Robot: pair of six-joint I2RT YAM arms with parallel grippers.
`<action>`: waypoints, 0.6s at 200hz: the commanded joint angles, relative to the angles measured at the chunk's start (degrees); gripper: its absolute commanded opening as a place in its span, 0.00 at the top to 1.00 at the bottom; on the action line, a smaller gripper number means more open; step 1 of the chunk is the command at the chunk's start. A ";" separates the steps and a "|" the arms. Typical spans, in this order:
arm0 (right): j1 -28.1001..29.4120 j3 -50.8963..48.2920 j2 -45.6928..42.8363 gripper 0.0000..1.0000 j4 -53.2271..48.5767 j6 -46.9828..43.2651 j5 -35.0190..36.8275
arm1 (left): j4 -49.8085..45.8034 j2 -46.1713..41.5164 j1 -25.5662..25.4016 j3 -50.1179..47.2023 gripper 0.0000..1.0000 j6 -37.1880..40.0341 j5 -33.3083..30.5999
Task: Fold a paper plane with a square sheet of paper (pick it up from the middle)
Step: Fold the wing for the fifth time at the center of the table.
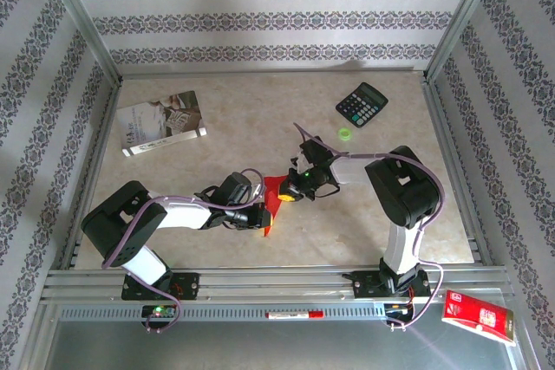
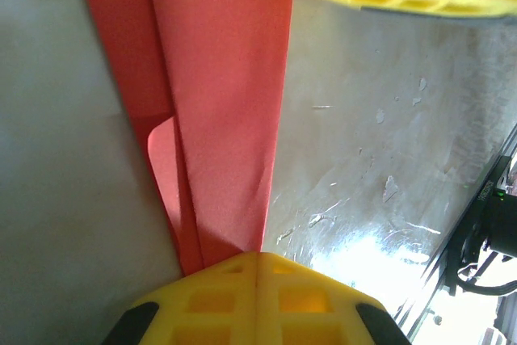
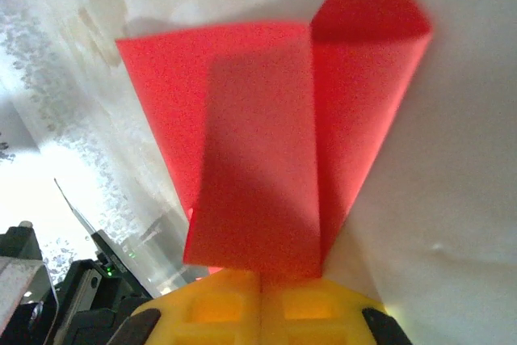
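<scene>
Left gripper [image 2: 257, 258]: yellow fingers pressed together with no gap, clamped on the near-left end of the red sheet [image 2: 226, 103], which runs straight into their seam.
Right gripper [image 3: 260, 276]: also closed tight, on the sheet's far-right end; the layers vanish between its fingers.
Sheet's place: around the middle of the table [image 1: 243, 127], a little to the near side, strung between the two grippers. It is partly folded, with overlapping flaps and long creases. I cannot tell whether it touches the table.
Weight and stiffness: judged very light and limp. Only the doubled layers along the creases lend any stiffness.
Fragility: likely to tear or wrinkle if the arms pull apart, and a stray pinch would leave a lasting mark.
Where to hold: smooth paper may slip against plastic fingers, so the grip belongs on the thick layered part along the centre crease, not on a single loose flap.
Progress: folds are begun, but no finished dart yet.
Bystanders: calculator [image 1: 362, 104] far right, booklet [image 1: 163, 123] far left, and a glossy packet [image 1: 477, 314] off the table at near right, all well apart from the work.
</scene>
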 commanded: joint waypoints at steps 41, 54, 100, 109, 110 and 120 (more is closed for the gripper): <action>-6.98 5.50 4.29 1.00 -1.92 -5.20 11.92 | -14.90 3.21 0.65 -4.18 1.00 1.64 -4.05; -7.56 6.36 4.83 1.00 -2.46 -5.56 12.12 | -14.98 3.18 0.65 -4.12 1.00 1.52 -3.95; -9.32 9.75 7.10 1.00 -4.09 -6.55 12.82 | -15.16 2.99 0.65 -3.99 1.00 1.69 -3.97; -9.71 10.72 7.50 1.00 -4.85 -6.87 12.96 | -15.20 2.92 0.65 -3.94 1.00 1.65 -3.94; -9.73 10.79 7.55 1.00 -4.96 -6.93 12.98 | -15.23 2.92 0.65 -3.93 1.00 1.68 -3.90; -10.18 11.83 7.94 1.00 -5.55 -7.28 13.17 | -15.21 2.88 0.65 -3.83 1.00 1.68 -3.93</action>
